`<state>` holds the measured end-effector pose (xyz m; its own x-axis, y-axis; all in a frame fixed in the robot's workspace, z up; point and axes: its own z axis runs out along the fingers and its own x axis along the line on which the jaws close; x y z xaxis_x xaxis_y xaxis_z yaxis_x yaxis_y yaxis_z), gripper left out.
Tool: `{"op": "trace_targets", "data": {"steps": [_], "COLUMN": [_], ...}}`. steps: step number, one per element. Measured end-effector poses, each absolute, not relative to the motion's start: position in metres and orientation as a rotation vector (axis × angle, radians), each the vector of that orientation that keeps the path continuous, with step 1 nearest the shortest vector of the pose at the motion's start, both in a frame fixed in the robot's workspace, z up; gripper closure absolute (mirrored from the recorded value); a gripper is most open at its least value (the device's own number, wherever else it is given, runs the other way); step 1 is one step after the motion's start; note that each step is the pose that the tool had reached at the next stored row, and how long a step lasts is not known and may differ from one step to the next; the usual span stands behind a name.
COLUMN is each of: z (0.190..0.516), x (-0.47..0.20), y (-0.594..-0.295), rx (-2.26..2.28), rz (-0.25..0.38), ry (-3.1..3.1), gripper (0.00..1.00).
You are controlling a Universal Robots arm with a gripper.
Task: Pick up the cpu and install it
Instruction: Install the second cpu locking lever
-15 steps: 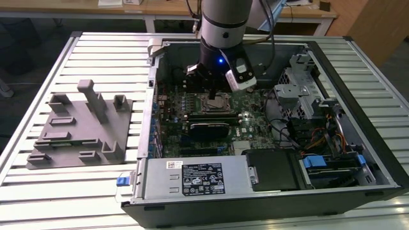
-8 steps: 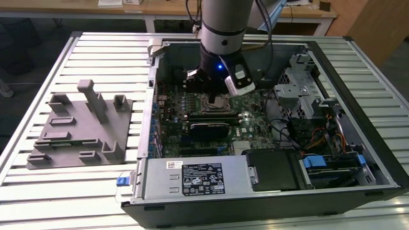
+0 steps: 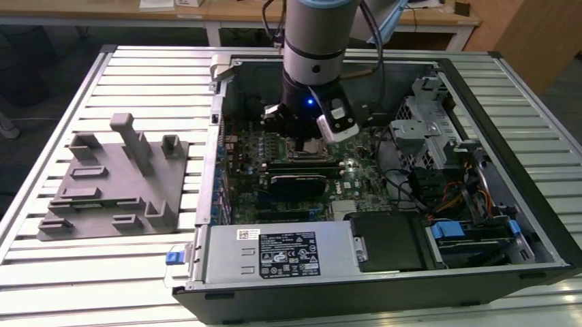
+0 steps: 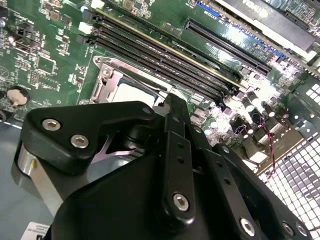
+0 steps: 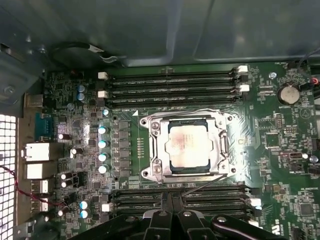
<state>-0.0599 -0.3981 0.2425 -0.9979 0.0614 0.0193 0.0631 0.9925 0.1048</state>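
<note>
From the exterior view's left: a grey tray (image 3: 114, 184) with upright posts lies on the slatted table (image 3: 54, 272), beside the open computer case (image 3: 382, 170). Inside, the arm's gripper (image 3: 304, 139) hangs low over the motherboard (image 5: 280, 150). In the first wrist view the cpu (image 5: 190, 148), a square silvery plate with a faint brownish stain, sits seated in the metal socket frame (image 5: 150, 150), between the memory slots (image 5: 170, 85). The gripper's fingers (image 5: 172, 220) meet tip to tip, holding nothing.

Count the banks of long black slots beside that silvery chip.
2: one bank between the cpu and the case wall, the other bank between it and the gripper, which partly hides it.
</note>
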Motion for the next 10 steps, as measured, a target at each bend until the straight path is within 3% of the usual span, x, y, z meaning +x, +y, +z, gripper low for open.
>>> {"op": "trace_targets", "data": {"steps": [10], "z": [0.229], "x": [-0.065], "y": [-0.398], "rx": [-0.097], "rz": [-0.17], "ry": [-3.119], "gripper": [0.89]}}
